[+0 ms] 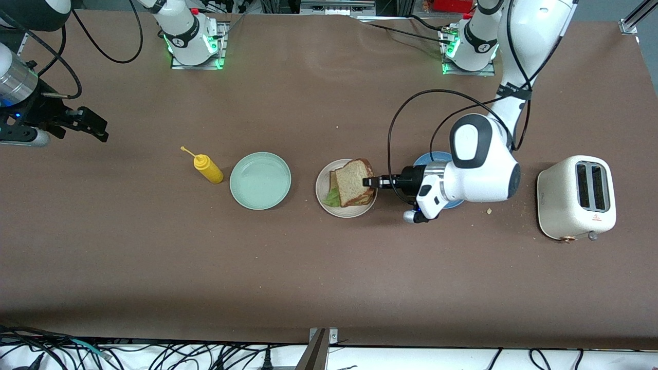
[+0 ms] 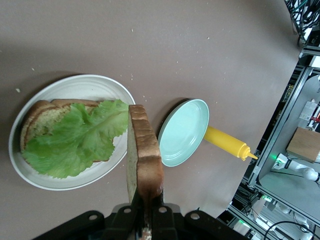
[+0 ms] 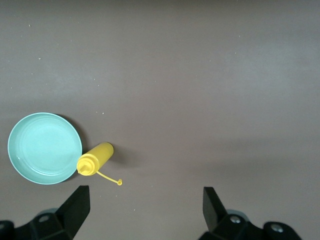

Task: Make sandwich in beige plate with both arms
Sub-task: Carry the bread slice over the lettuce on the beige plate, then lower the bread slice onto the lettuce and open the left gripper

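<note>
The left gripper (image 1: 368, 181) clamps the top bread slice (image 2: 144, 157) over the beige plate (image 1: 323, 198), whose lettuce (image 2: 75, 137) shows fully only from the left wrist, while the right gripper (image 3: 145, 207) waits wide apart.

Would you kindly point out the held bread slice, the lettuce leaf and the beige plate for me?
held bread slice (image 2: 145, 155), left wrist view, on its brown crust edge.
lettuce leaf (image 2: 75, 142), left wrist view, on the middle of the leaf.
beige plate (image 2: 82, 85), left wrist view, on a bare part near its rim.
</note>
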You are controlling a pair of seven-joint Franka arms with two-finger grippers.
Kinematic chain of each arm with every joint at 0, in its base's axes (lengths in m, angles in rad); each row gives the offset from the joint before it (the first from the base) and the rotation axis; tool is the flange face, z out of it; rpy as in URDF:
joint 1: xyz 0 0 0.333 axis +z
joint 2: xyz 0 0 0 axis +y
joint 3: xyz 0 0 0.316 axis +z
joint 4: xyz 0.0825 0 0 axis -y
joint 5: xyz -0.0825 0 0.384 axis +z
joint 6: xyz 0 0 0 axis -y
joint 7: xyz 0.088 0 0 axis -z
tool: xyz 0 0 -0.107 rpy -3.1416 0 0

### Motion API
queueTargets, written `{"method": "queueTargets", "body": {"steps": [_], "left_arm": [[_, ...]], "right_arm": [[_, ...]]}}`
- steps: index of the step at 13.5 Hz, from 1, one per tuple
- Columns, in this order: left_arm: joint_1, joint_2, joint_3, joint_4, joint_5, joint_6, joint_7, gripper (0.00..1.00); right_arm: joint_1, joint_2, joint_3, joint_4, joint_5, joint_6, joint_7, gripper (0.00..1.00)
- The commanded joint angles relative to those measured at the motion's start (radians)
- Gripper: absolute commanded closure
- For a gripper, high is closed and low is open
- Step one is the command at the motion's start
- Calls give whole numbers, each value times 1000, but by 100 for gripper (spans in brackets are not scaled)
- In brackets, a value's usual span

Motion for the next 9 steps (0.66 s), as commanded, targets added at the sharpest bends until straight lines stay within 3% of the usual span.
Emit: {"method": "queueTargets", "body": {"steps": [1, 9], "left_arm": [[-38, -34, 9, -72, -45, 67, 18, 100], [-60, -1, -18, -79, -65, 124, 21, 100]], "right_arm": [[-16, -11, 9, 22, 13, -35, -18, 0], [-16, -15, 6, 67, 13, -106, -7, 0]]}}
